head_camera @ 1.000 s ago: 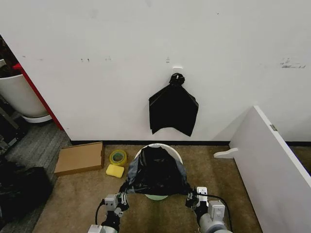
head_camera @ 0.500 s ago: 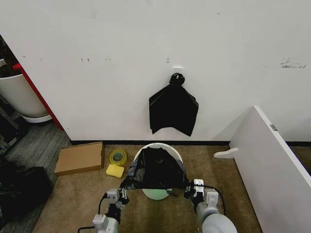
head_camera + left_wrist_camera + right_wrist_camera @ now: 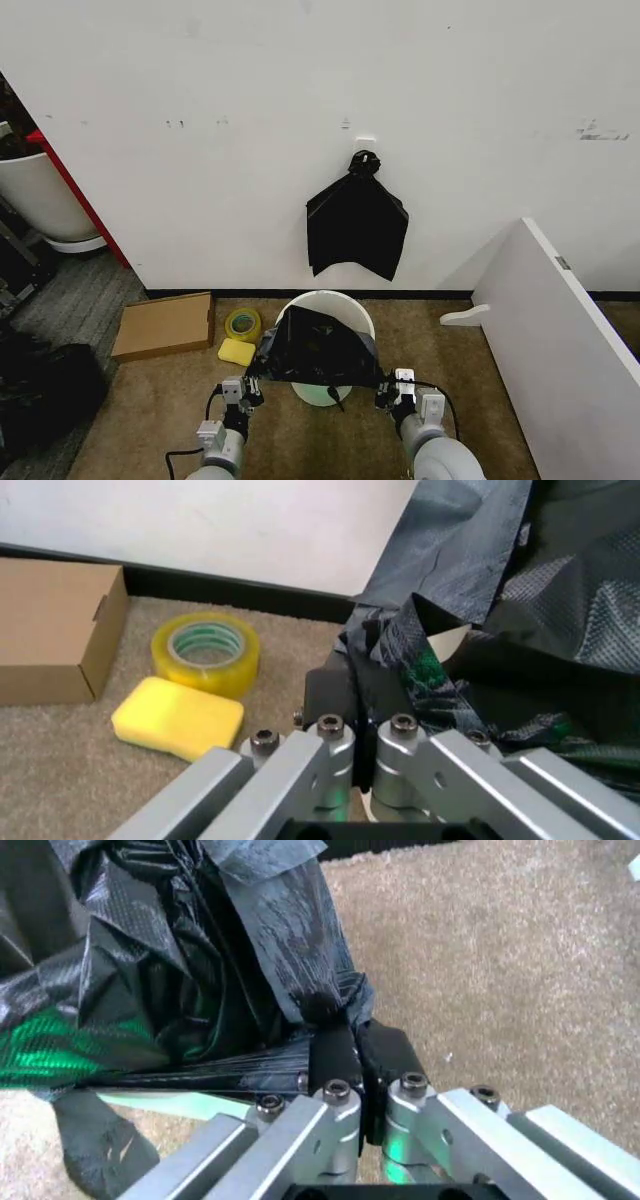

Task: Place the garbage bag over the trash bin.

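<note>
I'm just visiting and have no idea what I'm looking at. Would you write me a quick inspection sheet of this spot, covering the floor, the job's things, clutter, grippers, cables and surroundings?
Surface: brown carpet in front of a white wall.
Job's things: garbage bag stretched across the near side of the trash bin; the bin's far rim is uncovered.
Clutter: cardboard box, yellow tape roll and yellow sponge left of the bin.
Grippers: left gripper shut on the bag's left edge; right gripper shut on its right edge.
Cables: black cable by the left arm.
Surroundings: black bundle of bags hanging on the wall; white panel to the right; white tub far left.
</note>
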Tool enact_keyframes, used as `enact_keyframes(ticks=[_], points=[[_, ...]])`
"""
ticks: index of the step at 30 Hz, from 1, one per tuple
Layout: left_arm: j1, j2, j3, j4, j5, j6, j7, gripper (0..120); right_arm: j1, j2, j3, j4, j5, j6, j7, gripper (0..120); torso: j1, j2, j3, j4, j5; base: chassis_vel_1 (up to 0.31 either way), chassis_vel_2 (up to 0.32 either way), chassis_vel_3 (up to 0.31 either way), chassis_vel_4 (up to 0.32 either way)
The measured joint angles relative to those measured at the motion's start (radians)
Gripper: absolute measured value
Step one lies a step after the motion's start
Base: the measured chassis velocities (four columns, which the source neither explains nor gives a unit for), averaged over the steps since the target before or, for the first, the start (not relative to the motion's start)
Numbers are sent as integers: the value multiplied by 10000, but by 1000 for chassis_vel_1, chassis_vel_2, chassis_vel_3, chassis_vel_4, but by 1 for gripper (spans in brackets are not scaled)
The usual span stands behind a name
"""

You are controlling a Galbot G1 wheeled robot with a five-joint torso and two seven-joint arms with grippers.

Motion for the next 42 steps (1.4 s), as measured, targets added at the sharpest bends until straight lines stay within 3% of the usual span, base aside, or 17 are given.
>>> enact_keyframes(ticks=[8, 11, 14, 19, 27, 28, 35, 38, 42], points=[[241, 205, -219, -360, -210, 4, 46, 4, -289, -99, 12, 215, -305, 307, -360, 1, 0, 0, -1, 0, 0, 0, 0, 0, 0], [687, 290, -293, -697, -113, -18, 142, 19, -653, -202, -38, 535, -726, 518, -617, 16, 0, 0, -1, 0, 1, 0, 0, 0, 0], [901, 300, -315, -839, -33, -29, 174, 26, -810, -249, -44, 671, -862, 592, -706, 23, 0, 0, -1, 0, -1, 0, 0, 0, 0], [1445, 327, -369, -1164, 185, -142, 232, 48, -1349, -354, -13, 1133, -1138, 790, -807, 45, 0, 0, -2, 1, 1, 0, 0, 0, 0], [1956, 293, -431, -1536, 290, -485, 172, 73, -2225, -478, 122, 1861, -1721, 1195, -954, 71, -1, 0, -2, 0, 0, 0, 0, 0, 0], [2100, 283, -483, -1683, 302, -569, 152, 81, -2482, -533, 146, 2033, -1947, 1333, -1020, 78, -1, 1, -2, -1, 0, 0, 0, 0, 0], [2770, 104, -1115, -2329, 900, -1179, 154, 99, -3152, -777, 454, 2996, -2365, 1865, -1581, 98, -1, 1, -2, -1, 2, 0, 0, 0, 0], [2962, -23, -1337, -2539, 1206, -1388, 180, 100, -3058, -946, 738, 3400, -1932, 1722, -1905, 100, -1, 1, -1, -1, 1, 0, 0, 0, 0], [3354, -285, -1712, -2888, 1479, -1668, 215, 100, -2300, -1605, 2044, 3969, -86, -86, -3342, 100, -1, 1, -1, -2, 1, 0, 0, 0, 0]])
